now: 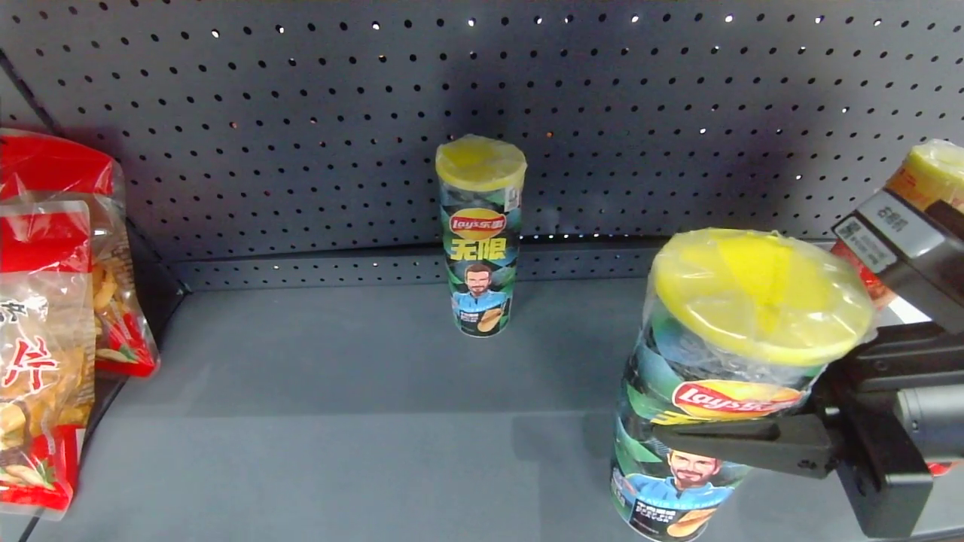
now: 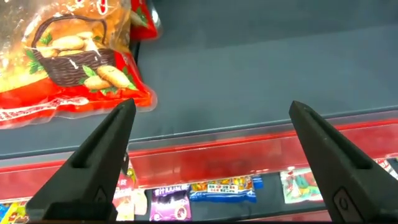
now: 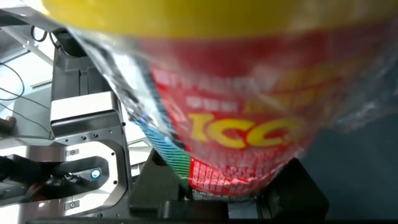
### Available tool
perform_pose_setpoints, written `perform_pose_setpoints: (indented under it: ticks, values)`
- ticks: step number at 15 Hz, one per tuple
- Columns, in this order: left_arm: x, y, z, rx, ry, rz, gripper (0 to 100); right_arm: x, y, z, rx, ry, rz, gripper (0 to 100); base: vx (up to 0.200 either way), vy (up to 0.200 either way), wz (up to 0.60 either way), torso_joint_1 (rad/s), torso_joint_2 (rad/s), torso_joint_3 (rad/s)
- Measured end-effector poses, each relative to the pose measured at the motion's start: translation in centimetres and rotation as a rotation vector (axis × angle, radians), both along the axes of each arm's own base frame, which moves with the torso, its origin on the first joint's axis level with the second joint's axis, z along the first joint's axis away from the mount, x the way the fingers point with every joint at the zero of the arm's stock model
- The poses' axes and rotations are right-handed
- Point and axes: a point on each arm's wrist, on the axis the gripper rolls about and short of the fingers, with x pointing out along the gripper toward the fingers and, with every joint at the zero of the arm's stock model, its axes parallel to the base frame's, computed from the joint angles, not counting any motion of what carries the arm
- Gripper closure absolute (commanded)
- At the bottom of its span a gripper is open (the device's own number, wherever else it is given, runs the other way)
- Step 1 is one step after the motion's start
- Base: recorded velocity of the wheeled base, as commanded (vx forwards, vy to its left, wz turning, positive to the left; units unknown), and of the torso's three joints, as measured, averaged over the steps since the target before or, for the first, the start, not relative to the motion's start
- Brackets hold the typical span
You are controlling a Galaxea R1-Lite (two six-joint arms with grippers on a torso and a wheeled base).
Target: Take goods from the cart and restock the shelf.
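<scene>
head view: my right gripper [image 1: 712, 436] grasps can [image 1: 723, 354], tilted, near right on shelf [image 1: 339, 391]; next: stand it upright, let go. left gripper [image 2: 211, 107] spread, moving.

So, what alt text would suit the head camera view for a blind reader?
The right gripper holds a green, yellow-lidded cardboard crisp tube at the grey shelf, front right. A matching tube stands upright by the perforated back panel; red snack bags sit left.

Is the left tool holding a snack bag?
No, the left tool is open and empty; the red plastic snack bag lies on the grey metal shelf.
</scene>
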Motion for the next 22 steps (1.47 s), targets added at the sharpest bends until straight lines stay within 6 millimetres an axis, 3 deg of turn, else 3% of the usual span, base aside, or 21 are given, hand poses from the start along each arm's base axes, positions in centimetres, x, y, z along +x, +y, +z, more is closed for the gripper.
perform_pose_setpoints:
  ticks: [3, 5, 9, 13, 16, 22]
  values:
    - [0.3, 0.2, 5.5, -0.07, -0.16, -0.017, 0, 0.3, 0.2, 0.0, 0.004, -0.005, 0.0, 100, 0.0, 0.0, 0.0, 0.0, 0.0, 0.0]
    - [1.6, 0.1, 8.2, -0.047, -0.127, -0.064, 0, 0.6, 0.3, 0.1, 0.016, -0.019, -0.007, 100, 0.0, 0.0, 0.0, 0.0, 0.0, 0.0]
    - [3.8, -0.4, 7.4, 0.032, 0.065, -0.214, 0, 1.0, 0.5, -0.1, 0.012, -0.015, -0.011, 100, 0.0, 0.0, 0.0, 0.0, 0.0, 0.0]
    - [7.9, -1.6, 9.7, 0.055, 0.119, -0.344, 0, 1.2, 0.6, -0.1, 0.01, -0.012, -0.012, 100, 0.0, 0.0, 0.0, 0.0, 0.0, 0.0]
    - [11.2, -4.0, 10.0, 0.086, 0.223, -0.514, 0, 1.3, 0.7, 0.2, 0.016, -0.019, -0.013, 100, 0.0, 0.0, 0.0, 0.0, 0.0, 0.0]
    - [17.1, -7.9, 10.8, 0.112, 0.285, -0.665, 0, 1.6, 0.9, 0.9, 0.03, -0.035, -0.015, 100, 0.0, 0.0, 0.0, 0.0, 0.0, 0.0]
